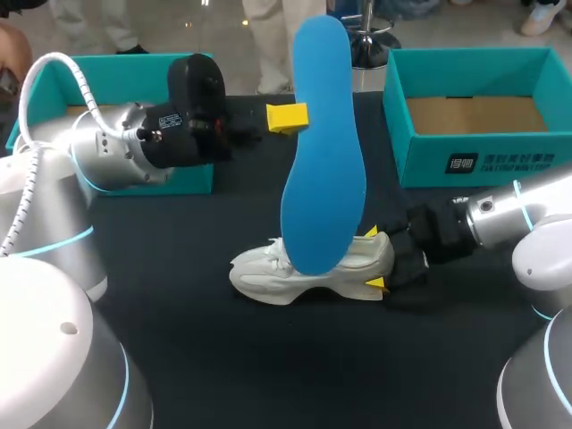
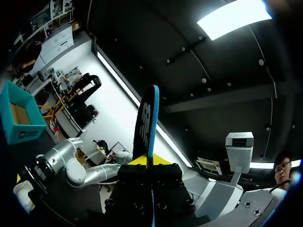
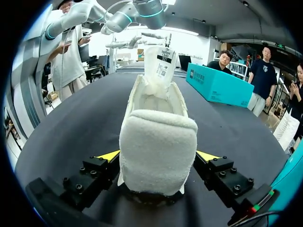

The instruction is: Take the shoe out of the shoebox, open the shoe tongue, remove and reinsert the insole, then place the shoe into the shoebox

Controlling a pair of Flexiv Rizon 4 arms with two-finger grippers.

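At the far left a teal box (image 1: 197, 177) stands at the back of the dark surface (image 1: 223, 357), partly hidden by my left arm. Just right of it the left gripper (image 1: 293, 117) holds the blue insole (image 1: 322, 152) upright in the air, its fingers closed narrowly on one long edge. The left wrist view shows the insole edge-on, rising straight out from between the fingers. I judge the insole to be very light, thin foam that bends easily. Held by one edge it may flop or twist, so for refitting the toe end should lead into the opening. A hold nearer the heel end would leave more free length to slide in. Its lower end hangs in front of the white shoe (image 1: 313, 268); whether the two touch I cannot tell. The shoe stands upright on the surface near the middle, tongue (image 3: 161, 66) pulled up and mouth open. It looks light, with a soft padded collar that gives under pressure and a firmer sole, so the heel is the sound place to steady it. There sits the right gripper (image 1: 374, 259), fingers spread wide, both yellow tips pressing the heel from its two sides. At the far right stands the open shoebox (image 1: 429, 161), its cardboard floor showing.
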